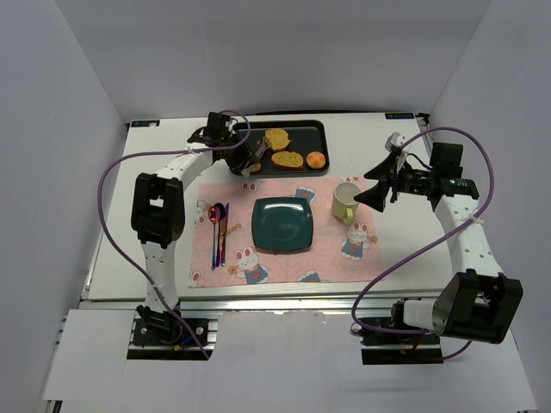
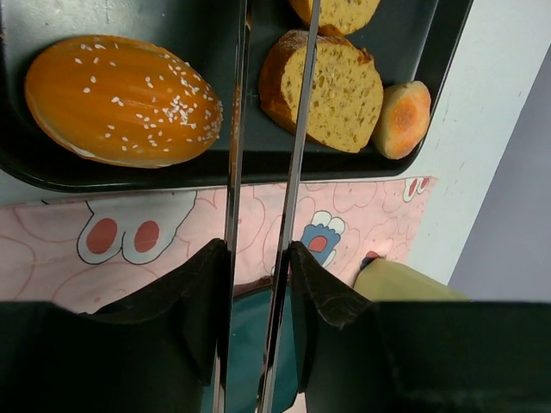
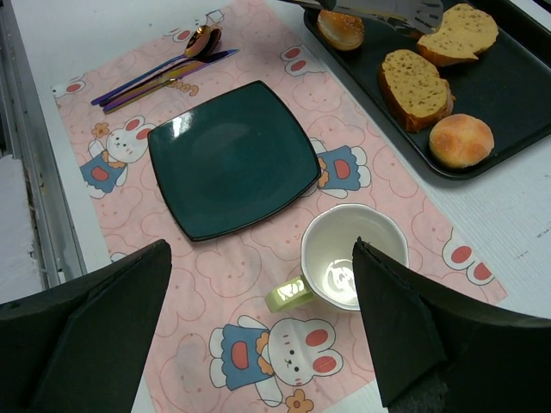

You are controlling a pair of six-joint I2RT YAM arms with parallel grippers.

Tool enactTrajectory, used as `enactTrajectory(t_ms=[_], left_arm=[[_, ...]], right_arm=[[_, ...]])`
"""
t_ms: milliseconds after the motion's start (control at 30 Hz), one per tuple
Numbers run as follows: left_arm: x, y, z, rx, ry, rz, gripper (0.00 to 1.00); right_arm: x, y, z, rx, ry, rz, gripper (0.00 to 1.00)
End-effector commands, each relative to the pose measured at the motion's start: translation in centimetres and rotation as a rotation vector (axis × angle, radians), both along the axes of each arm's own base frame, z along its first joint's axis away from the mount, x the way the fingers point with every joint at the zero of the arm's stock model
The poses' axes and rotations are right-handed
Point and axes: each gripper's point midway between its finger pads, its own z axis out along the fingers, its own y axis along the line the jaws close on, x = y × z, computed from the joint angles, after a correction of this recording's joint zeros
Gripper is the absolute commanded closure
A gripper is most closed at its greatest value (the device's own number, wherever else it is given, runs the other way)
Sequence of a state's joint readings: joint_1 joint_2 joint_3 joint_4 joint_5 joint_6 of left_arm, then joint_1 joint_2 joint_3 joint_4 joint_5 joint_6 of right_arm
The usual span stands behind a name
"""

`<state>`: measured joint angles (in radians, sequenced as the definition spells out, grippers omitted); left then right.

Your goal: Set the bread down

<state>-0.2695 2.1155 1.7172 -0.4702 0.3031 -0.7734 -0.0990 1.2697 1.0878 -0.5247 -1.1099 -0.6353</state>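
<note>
Two toasted bread slices (image 1: pixel 287 159) (image 1: pixel 276 138) lie in a black tray (image 1: pixel 317 129) at the back. They also show in the right wrist view (image 3: pixel 417 86) (image 3: pixel 465 33) and the left wrist view (image 2: pixel 331 82) (image 2: pixel 340 10). My left gripper (image 1: pixel 245 159) (image 2: pixel 258 249) is shut on metal tongs (image 2: pixel 297 129) whose arms reach over the tray, one arm crossing the nearer slice. The tongs' tip (image 3: pixel 409 10) hovers beside the far slice. My right gripper (image 1: pixel 372 185) (image 3: pixel 261 249) is open and empty above the mug.
A teal square plate (image 1: pixel 282 224) (image 3: pixel 232 159) sits on the pink bunny placemat (image 1: pixel 344 254). A green mug (image 1: pixel 346 202) (image 3: pixel 353 254) stands to its right, cutlery (image 1: pixel 219 225) to its left. A sesame bun (image 2: pixel 120 99) and a plain bun (image 1: pixel 317 160) (image 2: pixel 403 119) share the tray.
</note>
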Motion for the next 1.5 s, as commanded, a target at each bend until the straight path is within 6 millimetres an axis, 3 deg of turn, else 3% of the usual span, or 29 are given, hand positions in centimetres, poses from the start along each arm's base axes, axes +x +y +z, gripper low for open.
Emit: enactTrajectory(t_ms=[0,367,667,767,867,1033,1100,1133,1200,1233,1300,1333,1400,1467], left_arm=[[1.0,-0.5,3.2,-0.019,-0.077,-0.006,0.56],[1.0,-1.3,3.9,-0.085,-0.094,-0.003,0.56],[0.6,-1.2,2.4,-0.071,-0.060,-0.011,0.56],[0.6,-1.3,2.3,-0.075,-0.060,-0.015,0.60],[0.7,-1.6,2.7,-0.091,-0.069,-0.020,0.74],[0.9,-1.7,5.9,-0.117,-0.144,-0.035,0.93],[0.8,-1.6,7.3,-0.113,-0.183,-0.038,0.94],[0.8,-1.3,9.0,-0.121,-0.225,-0.037,0.96],[0.3,-1.0,10.0,-0.123,-0.251,-0.035,0.97],[0.0,-0.8,11.9,-0.134,-0.297,-0.033,0.97],[-0.9,-0.5,12.1,-0.137,-0.307,-0.035,0.98],[-1.4,-0.2,13.9,-0.148,-0.350,-0.035,0.98],[-2.6,0.1,13.4,-0.150,-0.343,-0.042,0.99],[-4.2,0.1,14.6,-0.169,-0.362,-0.067,1.00]], right_arm=[[-0.4,0.0,0.6,0.011,-0.027,0.012,0.11],[-0.5,-0.1,0.3,0.013,-0.015,0.012,0.11],[-0.5,-0.1,0.4,0.015,-0.019,0.013,0.11],[-0.5,-0.2,0.5,0.016,-0.020,0.013,0.11],[-0.6,-0.2,0.5,0.017,-0.021,0.013,0.11],[-0.8,-0.2,0.7,0.018,-0.027,0.016,0.11],[-0.9,-0.2,0.7,0.019,-0.022,0.016,0.11],[-0.9,-0.3,0.8,0.019,-0.025,0.017,0.11],[-1.0,-0.2,0.8,0.020,-0.026,0.020,0.11],[-1.1,-0.2,0.8,0.020,-0.025,0.020,0.11],[-1.1,-0.2,0.9,0.022,-0.025,0.021,0.11],[-1.1,-0.2,0.8,0.022,-0.023,0.021,0.11],[-1.2,-0.2,0.8,0.023,-0.022,0.022,0.11],[-1.2,-0.2,0.9,0.023,-0.022,0.023,0.10]])
